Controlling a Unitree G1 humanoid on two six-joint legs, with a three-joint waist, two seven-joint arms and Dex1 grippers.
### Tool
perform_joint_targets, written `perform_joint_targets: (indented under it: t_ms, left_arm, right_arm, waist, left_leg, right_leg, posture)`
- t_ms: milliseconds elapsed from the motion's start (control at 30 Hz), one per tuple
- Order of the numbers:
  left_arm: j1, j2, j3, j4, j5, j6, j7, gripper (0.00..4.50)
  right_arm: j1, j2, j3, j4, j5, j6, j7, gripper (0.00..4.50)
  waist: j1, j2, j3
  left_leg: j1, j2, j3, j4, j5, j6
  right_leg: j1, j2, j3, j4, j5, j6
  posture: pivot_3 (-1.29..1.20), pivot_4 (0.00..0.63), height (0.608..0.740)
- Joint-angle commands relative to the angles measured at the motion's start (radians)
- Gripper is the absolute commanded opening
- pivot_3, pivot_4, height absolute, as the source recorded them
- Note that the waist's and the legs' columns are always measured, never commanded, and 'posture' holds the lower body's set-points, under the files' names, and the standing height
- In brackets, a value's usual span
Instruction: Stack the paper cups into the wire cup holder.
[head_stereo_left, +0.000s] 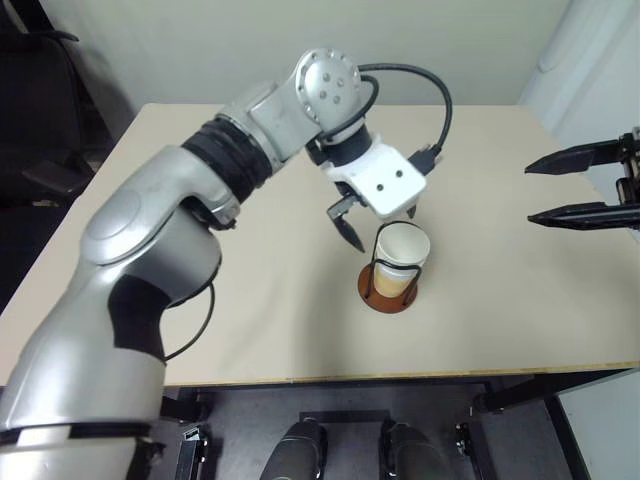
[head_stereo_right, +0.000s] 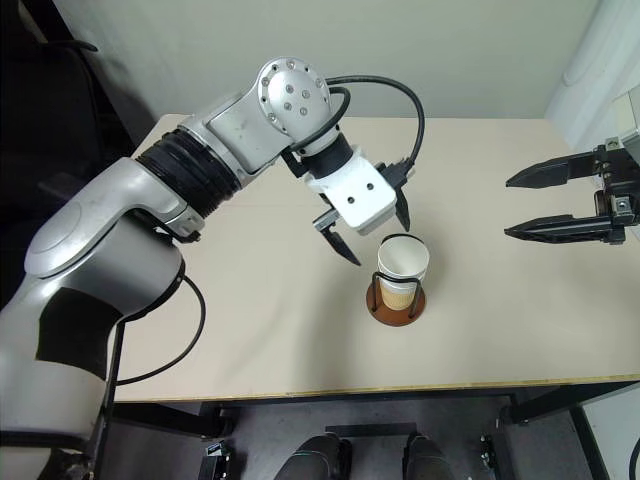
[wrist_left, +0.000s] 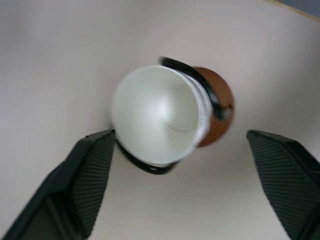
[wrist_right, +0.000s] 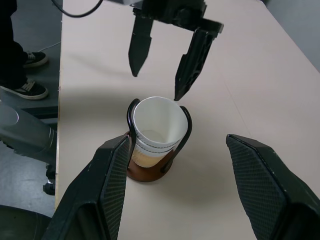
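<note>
Plainly the paper cups (wrist_right: 156, 131) sit nested in the wire cup holder (wrist_right: 145, 169), toward the near edge of the table (head_stereo_left: 250, 330), right of its middle; rims show stacked, though how many cups I cannot tell. The left gripper (wrist_right: 156, 70) hangs just above the top rim, fingers spread wide, gripping nothing; the right gripper (head_stereo_left: 583, 186) waits well apart over the table's right edge, parted and empty. The risk, I judge, lies in the withdrawal; a finger (head_stereo_right: 343, 243) catching the rim or a wire loop could tilt the stack or tip the holder.
</note>
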Motion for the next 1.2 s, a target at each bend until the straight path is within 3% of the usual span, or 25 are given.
perform_joint_targets:
  t_ms: [33,133,233,367,633,800,1200]
  left_arm:
    - [0.006,-0.015,0.178,0.061,0.023,0.070,-0.024,4.48]
    - [0.047,0.020,0.290,0.096,0.057,0.097,0.009,4.48]
    - [0.108,0.097,0.433,0.071,0.017,0.264,0.006,4.48]
    - [0.274,0.208,0.586,-0.080,-0.026,0.496,0.043,4.48]
    - [0.577,0.304,0.795,-0.396,-0.084,0.821,0.201,4.48]
    - [0.681,0.316,0.894,-0.490,-0.102,0.904,0.300,4.48]
    - [0.743,0.342,1.052,-0.438,-0.082,0.919,0.491,4.48]
  right_arm:
    - [-0.007,-0.016,-0.034,-0.019,-0.001,0.001,-0.029,3.11]
    - [0.005,0.000,-0.021,-0.016,-0.014,0.009,-0.068,3.11]
    - [0.034,0.022,-0.003,-0.015,-0.039,0.045,-0.143,3.11]
    - [0.064,0.101,0.006,-0.002,-0.056,0.051,-0.227,3.11]
    - [0.046,0.279,0.051,0.048,-0.115,0.032,-0.382,3.11]
    - [0.041,0.355,0.057,0.105,-0.152,0.012,-0.456,3.11]
    - [0.038,0.466,0.061,0.153,-0.202,-0.063,-0.553,3.11]
  waist:
    - [-0.001,0.000,0.000]
    - [-0.002,0.001,-0.001]
    - [-0.012,0.001,-0.001]
    - [-0.019,0.002,-0.001]
    - [-0.009,0.002,-0.001]
    - [-0.009,0.002,-0.001]
    - [-0.017,0.002,-0.001]
  left_leg:
    - [0.000,0.000,0.000,0.000,0.000,0.000]
    - [0.001,0.000,0.000,-0.001,0.000,0.000]
    - [0.002,0.001,0.000,-0.001,0.000,0.000]
    - [0.003,0.002,0.000,-0.002,0.004,-0.005]
    - [0.002,0.000,0.000,0.001,0.007,-0.004]
    - [0.003,0.000,0.000,0.000,0.010,-0.006]
    - [0.005,0.001,-0.002,-0.002,0.012,-0.003]
  right_leg:
    - [0.000,0.000,0.000,0.000,0.000,0.000]
    - [0.000,0.000,0.000,0.000,0.000,0.000]
    - [0.000,0.001,0.001,0.001,0.000,0.000]
    - [-0.001,0.002,0.001,0.003,0.001,0.002]
    - [0.000,0.002,-0.001,0.002,0.004,-0.002]
    - [0.000,0.002,-0.001,0.003,0.005,-0.004]
    - [-0.001,0.002,0.000,0.006,0.008,-0.009]
  posture:
    - [0.00,0.150,0.740]
    - [0.00,0.150,0.740]
    - [0.00,0.150,0.740]
    - [0.00,0.150,0.740]
    - [0.00,0.150,0.740]
    - [0.00,0.150,0.740]
    - [0.00,0.150,0.740]
